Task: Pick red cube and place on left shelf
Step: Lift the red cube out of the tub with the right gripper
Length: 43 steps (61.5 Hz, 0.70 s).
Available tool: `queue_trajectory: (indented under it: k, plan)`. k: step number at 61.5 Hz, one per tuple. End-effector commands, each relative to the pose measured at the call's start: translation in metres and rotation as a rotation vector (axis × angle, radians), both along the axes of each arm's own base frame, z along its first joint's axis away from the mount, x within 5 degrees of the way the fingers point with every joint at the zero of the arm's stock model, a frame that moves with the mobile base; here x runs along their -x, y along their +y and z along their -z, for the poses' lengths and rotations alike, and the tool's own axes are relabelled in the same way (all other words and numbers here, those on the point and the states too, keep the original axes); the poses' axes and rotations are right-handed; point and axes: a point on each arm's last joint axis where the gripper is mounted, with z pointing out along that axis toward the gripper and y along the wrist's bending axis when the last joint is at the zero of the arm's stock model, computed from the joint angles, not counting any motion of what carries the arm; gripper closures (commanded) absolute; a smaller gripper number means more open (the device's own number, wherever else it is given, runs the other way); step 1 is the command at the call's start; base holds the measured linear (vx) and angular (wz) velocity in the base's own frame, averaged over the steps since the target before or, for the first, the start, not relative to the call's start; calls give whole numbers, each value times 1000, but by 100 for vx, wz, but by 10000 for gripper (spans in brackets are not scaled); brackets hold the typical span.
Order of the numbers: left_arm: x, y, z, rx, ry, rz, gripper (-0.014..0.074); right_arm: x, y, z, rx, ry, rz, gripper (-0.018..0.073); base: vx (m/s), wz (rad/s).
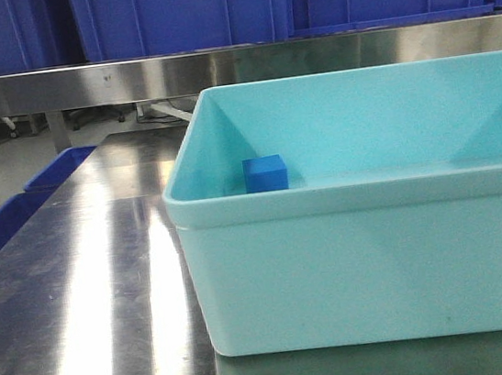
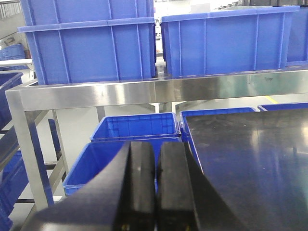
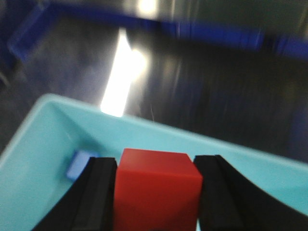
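Step 1 of 2 looks done. The right gripper (image 3: 155,168) is clamped on the red cube (image 3: 158,192), which hangs in the air above the teal tub (image 1: 371,255), toward its right end, touching nothing else. A blue cube (image 1: 265,174) lies near the tub's far left corner. The placing is left: the red cube must cross leftward over the desk (image 1: 90,301) to the steel shelf (image 1: 62,86) along its far edge. The left gripper (image 2: 156,183) is closed and empty, off the desk's left edge.

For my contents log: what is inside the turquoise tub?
One blue cube lies on the tub floor near the left wall. The near wall hides the front floor. The red cube hangs above, between the right jaws.
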Motion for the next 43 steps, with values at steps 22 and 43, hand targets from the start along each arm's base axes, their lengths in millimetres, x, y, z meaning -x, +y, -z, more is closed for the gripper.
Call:
queue_trajectory:
  k: [22,43]
  plan:
    - [-1,1,0,16,-54,-10,491,79,-30,9,-66,-278,-8,502,0,0]
    - [-1,1,0,16,-54,-10,491,89,-34,28,-63,-268,-9,502,-1,-6]
